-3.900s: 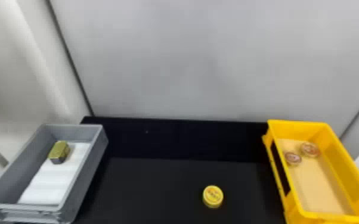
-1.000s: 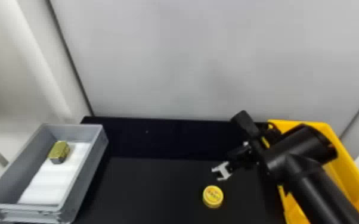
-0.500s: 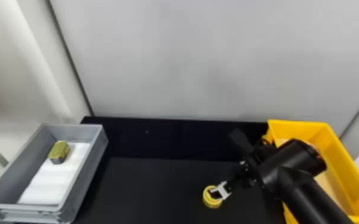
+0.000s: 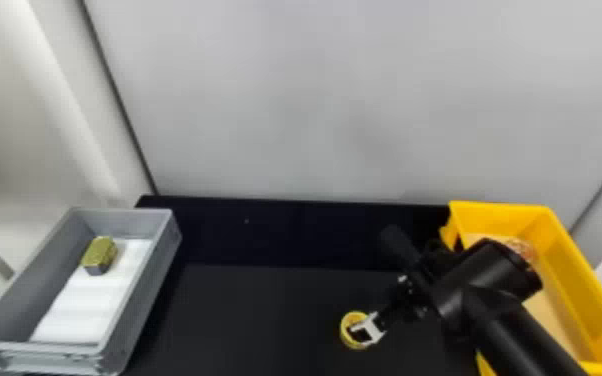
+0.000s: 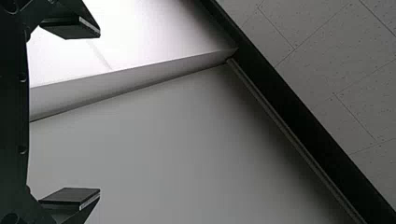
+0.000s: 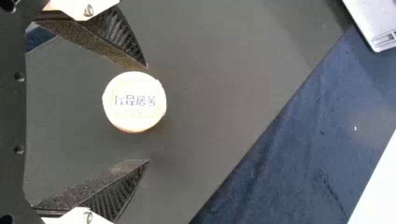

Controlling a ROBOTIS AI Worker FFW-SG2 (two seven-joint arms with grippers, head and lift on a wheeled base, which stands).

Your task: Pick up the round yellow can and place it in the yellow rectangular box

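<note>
The round yellow can (image 4: pixel 346 326) stands on the black table in the head view, partly covered by my right gripper (image 4: pixel 361 332). In the right wrist view the can (image 6: pixel 134 101) lies between the spread fingers of my right gripper (image 6: pixel 148 114), closer to one finger, with gaps on both sides. At the table's right is the yellow rectangular box (image 4: pixel 565 287), partly hidden by my right arm. My left gripper (image 5: pixel 99 113) is open with nothing between its fingers, facing wall and ceiling in the left wrist view.
A grey box (image 4: pixel 140 295) with a white liner and a gold-coloured block (image 4: pixel 99 254) stands at the left. Inside the yellow box, a round tin (image 4: pixel 521 248) shows beside my arm. A pale wall (image 4: pixel 315 110) rises behind the table.
My right arm came in from the right and its gripper moved down toward the front, onto the can's place. The can has stayed put. A dark rounded shape appeared at the left edge.
</note>
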